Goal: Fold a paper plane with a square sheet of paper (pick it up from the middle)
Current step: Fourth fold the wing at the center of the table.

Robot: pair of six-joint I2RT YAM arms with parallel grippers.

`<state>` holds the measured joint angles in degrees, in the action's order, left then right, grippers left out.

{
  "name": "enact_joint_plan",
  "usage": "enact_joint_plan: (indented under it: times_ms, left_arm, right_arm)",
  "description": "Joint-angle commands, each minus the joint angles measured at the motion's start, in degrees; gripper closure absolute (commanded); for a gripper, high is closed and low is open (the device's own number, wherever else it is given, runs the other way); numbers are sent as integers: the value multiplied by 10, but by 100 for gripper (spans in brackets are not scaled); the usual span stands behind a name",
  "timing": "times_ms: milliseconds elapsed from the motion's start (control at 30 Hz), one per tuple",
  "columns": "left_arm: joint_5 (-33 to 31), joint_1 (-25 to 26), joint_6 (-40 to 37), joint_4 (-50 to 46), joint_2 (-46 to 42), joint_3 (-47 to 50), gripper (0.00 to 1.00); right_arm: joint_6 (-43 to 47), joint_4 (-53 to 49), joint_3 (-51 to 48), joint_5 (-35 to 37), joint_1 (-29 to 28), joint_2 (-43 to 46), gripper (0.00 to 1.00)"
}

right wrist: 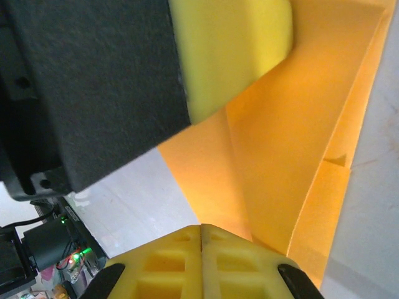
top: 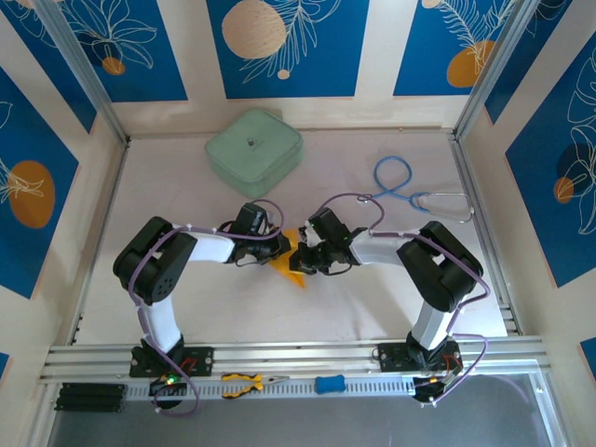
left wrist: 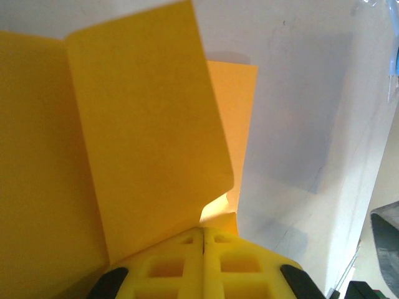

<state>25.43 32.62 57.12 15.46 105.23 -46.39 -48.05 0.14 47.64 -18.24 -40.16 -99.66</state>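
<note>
The left fingers (left wrist: 193, 274) are pressed together on the square sheet of paper (left wrist: 143, 137). The sheet rises straight out from their tips as a bent flap, with a second layer showing just behind it. The right fingers (right wrist: 193, 268) are also closed, tip to tip. They seem to be in front of the same sheet, not gripping it, and the left pair sits just beyond them on the far side of the paper. So the sheet is held by the left fingers only, above the middle of the table (top: 372, 298). I cannot tell whether its lower corner touches the surface.

The step looks like setting an early lengthwise fold, since the paper is doubled over but not yet a dart. To do it well, once the right fingers also grip the sheet, both grips should hold firm and the two pairs should move together. If one pair pulls away from the other, thin paper like this is likely to tear or slip out. The free edges ahead of the left fingers should line up before any crease is pressed. A fold set crooked now would probably skew every fold after it. Lowering the fold onto the table and sliding closed fingers along it should give a sharper crease than pinching in mid-air.
</note>
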Motion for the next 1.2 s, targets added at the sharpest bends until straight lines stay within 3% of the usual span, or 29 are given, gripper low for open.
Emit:
enact_joint_plan:
  times_ms: [0, 1167]
  left_arm:
    - [-36, 1, 1, -38, 17, 16, 100]
    - [-54, -4, 22, -14, 12, 48, 100]
  right_arm:
    - [7, -19, -22, -3, -4, -5, 92]
    - [-34, 24, -199, 17, -52, 78, 93]
